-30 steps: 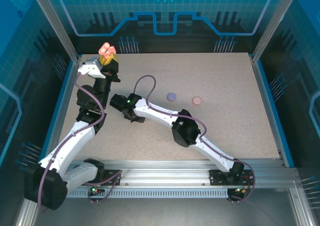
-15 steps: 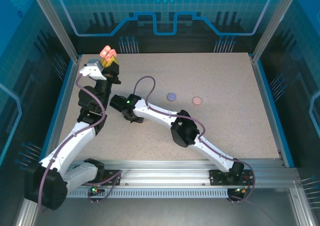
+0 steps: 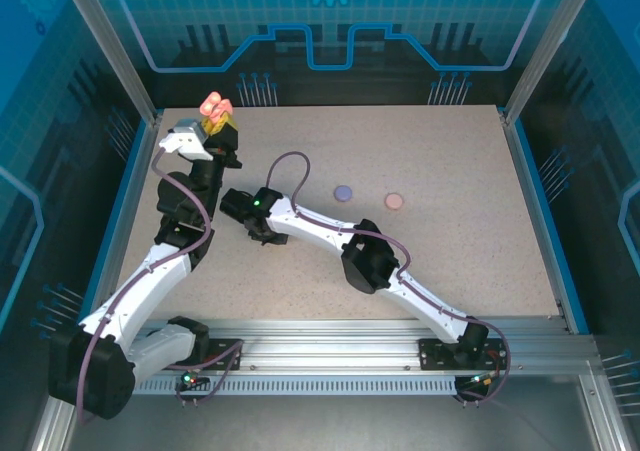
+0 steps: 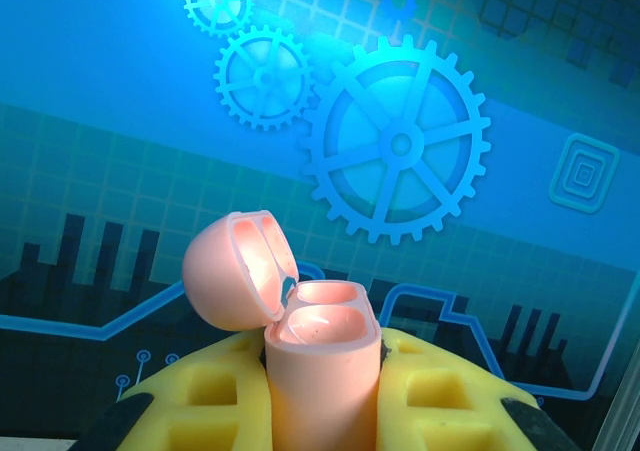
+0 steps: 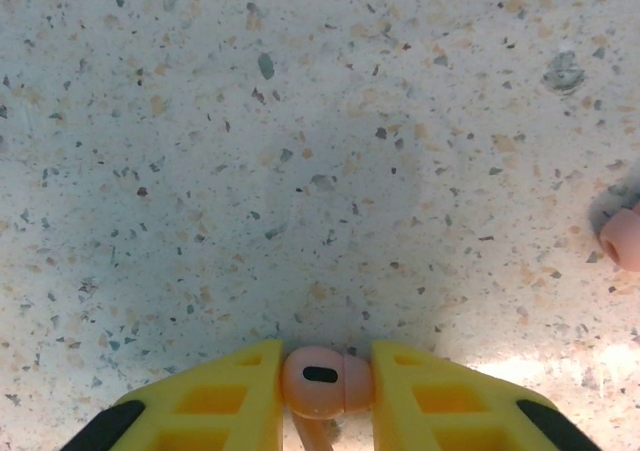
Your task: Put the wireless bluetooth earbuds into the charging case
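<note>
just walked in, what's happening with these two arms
The left arm's jaws hold an open coral-pink plastic charging case up in the air, lid flipped back, its wells looking empty. The right arm's jaws are down at the speckled table, pinching a small pinkish stemmed earbud. A second pinkish bud lies nearby on the table, not yet picked up.

We see the open case (image 4: 322,391) in the left gripper (image 3: 218,123) over the table's (image 3: 450,261) far left corner. Mid-table lie a round case (image 3: 344,192) and, rightward, a second round case (image 3: 394,201); left of them the right gripper (image 5: 325,371) clasps an earbud (image 5: 322,381)
</note>
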You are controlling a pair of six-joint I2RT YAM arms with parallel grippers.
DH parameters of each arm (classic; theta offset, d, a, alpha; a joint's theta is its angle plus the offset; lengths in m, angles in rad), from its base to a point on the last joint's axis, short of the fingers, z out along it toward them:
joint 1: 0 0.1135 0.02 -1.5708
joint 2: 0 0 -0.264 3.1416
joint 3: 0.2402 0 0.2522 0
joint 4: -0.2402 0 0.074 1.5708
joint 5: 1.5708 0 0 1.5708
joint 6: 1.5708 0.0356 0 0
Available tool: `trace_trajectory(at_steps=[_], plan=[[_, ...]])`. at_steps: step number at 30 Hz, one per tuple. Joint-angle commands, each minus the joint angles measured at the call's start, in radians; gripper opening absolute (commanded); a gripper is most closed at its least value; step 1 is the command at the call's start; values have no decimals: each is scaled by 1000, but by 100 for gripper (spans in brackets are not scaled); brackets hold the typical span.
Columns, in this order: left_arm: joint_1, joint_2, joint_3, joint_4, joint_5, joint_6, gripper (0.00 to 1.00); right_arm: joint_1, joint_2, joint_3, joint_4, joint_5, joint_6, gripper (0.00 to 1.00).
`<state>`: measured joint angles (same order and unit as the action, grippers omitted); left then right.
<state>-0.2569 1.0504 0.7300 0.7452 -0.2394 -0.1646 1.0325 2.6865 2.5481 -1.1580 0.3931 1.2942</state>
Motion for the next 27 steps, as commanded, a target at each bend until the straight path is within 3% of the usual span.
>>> trace_trajectory(at_steps=[1,6,18,27], plan=[[9,-19,-12,29,-3,-27,0,-5,25,-22,69,-35,-48,22],[10,-27,-23,28,12,-31,0,-5,-42,-107,153,-27,-124,17],[10,-50,-28,34,107,-16,0,-25,-288,-321,300,63,-222,18],[10,-41,-20,50,195,-24,0,-88,-474,-582,401,95,-261,18]])
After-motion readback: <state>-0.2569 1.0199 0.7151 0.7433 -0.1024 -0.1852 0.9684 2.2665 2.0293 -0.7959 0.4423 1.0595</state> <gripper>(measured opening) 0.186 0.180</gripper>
